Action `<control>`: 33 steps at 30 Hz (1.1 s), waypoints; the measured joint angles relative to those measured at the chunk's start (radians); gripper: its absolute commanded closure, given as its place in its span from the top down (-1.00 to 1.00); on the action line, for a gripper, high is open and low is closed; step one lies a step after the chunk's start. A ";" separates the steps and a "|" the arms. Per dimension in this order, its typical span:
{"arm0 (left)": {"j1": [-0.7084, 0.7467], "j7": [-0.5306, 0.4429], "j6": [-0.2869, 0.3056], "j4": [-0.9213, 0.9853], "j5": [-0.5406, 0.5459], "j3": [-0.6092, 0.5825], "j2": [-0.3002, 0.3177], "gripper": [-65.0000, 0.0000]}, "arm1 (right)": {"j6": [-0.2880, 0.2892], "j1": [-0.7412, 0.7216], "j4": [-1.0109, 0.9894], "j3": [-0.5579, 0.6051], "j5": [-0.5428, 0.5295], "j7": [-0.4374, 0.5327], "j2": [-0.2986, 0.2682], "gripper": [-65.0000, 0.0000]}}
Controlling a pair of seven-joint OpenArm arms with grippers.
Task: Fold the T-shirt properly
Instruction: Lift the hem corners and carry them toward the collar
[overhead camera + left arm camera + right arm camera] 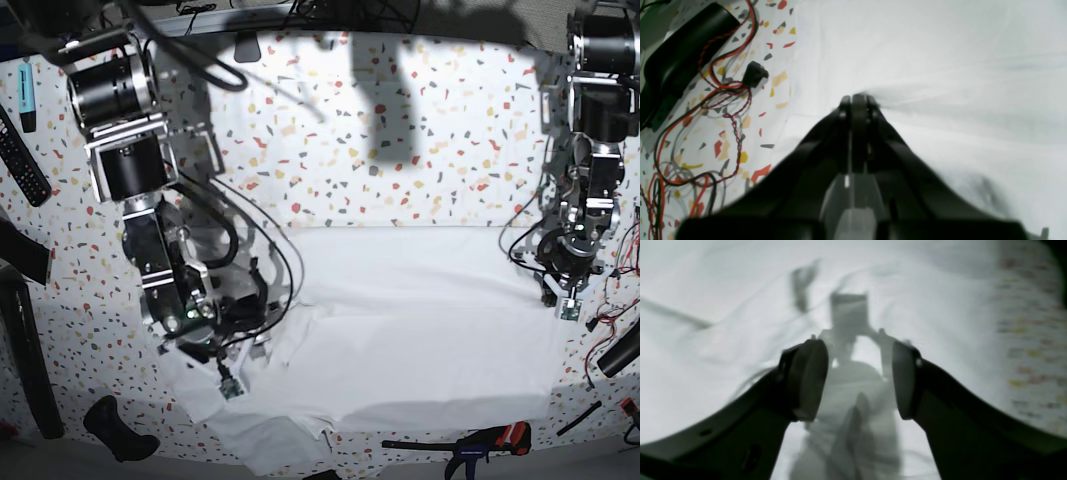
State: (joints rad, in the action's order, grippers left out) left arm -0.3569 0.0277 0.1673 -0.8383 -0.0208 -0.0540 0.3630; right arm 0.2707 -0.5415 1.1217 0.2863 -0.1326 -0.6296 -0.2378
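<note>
White T-shirt (420, 330) is lying on the speckled tabletop (400, 150); left gripper (858, 100) is pinching it, right gripper (860, 380) is hovering spread.

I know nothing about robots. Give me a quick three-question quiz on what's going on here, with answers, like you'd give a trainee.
1. True or false: the right gripper has its jaws apart above the T-shirt.
2. What is the left gripper closed on?
A. a red clamp
B. white cloth of the T-shirt
C. a cable
3. Fill in: beside the shirt, the left wrist view shows loose red and black ______ lying on the speckled tabletop.

Key
1. True. Both pads stand apart with nothing between them.
2. B. Its jaws are together, with the cloth pulled into creases at their tip.
3. Wires.
</note>
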 measured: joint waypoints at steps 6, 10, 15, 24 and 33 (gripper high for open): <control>0.000 0.001 0.000 0.000 0.000 0.000 0.000 -1.00 | -0.057 0.019 -0.001 0.000 -0.032 -0.004 0.009 0.03; 0.000 0.001 0.000 0.000 0.000 0.000 0.000 -1.00 | -0.061 0.013 -0.012 -0.002 -0.031 0.004 0.037 0.03; 0.000 0.002 0.000 0.000 0.000 0.000 0.000 -1.00 | -0.061 -0.004 -0.156 -0.001 -0.029 0.068 0.084 0.03; 0.000 0.010 0.000 0.000 0.000 0.000 0.000 -1.00 | -0.065 -0.182 -0.372 -0.002 0.008 0.215 0.157 0.03; 0.000 0.009 0.000 0.000 0.000 0.000 0.000 -1.00 | -0.064 -0.212 -0.376 -0.002 0.035 0.323 0.208 0.03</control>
State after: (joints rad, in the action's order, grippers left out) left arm -0.3569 0.0364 0.1673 -0.8383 -0.0212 -0.0540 0.3630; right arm 0.2066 -0.7540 0.7456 0.2844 -0.0978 -0.3065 -0.0299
